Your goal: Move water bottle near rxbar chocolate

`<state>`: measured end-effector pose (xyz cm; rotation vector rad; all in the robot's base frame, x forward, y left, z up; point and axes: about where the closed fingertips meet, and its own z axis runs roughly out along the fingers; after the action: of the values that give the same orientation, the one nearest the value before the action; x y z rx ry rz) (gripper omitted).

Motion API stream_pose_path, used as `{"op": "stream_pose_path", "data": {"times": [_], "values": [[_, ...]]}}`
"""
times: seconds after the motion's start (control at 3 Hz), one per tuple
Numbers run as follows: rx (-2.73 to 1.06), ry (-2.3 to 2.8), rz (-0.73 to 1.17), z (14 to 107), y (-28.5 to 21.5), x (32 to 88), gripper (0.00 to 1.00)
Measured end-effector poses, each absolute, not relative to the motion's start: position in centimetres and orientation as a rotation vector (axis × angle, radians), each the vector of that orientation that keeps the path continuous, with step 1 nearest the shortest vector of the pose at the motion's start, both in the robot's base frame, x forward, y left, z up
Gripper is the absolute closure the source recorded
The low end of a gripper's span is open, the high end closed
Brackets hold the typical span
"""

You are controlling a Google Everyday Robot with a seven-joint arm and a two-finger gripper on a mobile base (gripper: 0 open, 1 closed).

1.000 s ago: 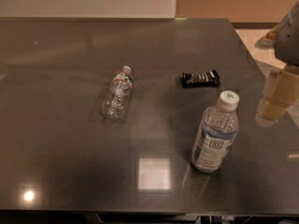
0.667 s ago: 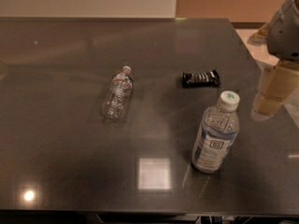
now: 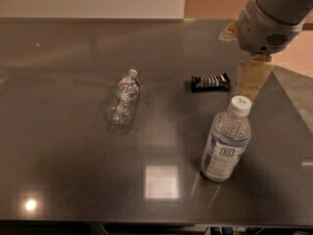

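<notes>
You see the water bottle (image 3: 124, 100) lying on its side on the table (image 3: 63, 180), a little left of the middle. Its long axis runs from near to far with a small lean to the right. The white cap points away from you (toward the far edge) and slightly to the right. The thin reddish band sits just below the cap, and no writing on it can be read.

The gripper (image 3: 253, 76) hangs at the right side, under the grey arm (image 3: 266, 18) that comes in from the upper right corner. Of its jaws you cannot tell if they are open or closed. The water bottle is well apart from them, far to the left.

The rxbar (image 3: 211, 82) lies flat between the water bottle and the gripper (nearer to the gripper), with its long side going left to right. Its black wrapper has white letters, but they are too small to read.

The big bottle (image 3: 226, 142) stands upright nearer to you than the rxbar. Its label is white and blue with a small dark square mark, and the cap has a green mark. The words are not readable.
</notes>
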<state>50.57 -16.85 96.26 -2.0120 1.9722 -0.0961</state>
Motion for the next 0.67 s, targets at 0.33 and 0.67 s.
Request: {"op": "stream_pose_path", "data": {"times": [0.33, 0.67], "values": [[-2.132, 1.829, -0.07, 95.2, -13.6, 53.2, 0.0], [-2.247, 1.662, -0.003, 94.6, -9.4, 55.0, 0.0]]}}
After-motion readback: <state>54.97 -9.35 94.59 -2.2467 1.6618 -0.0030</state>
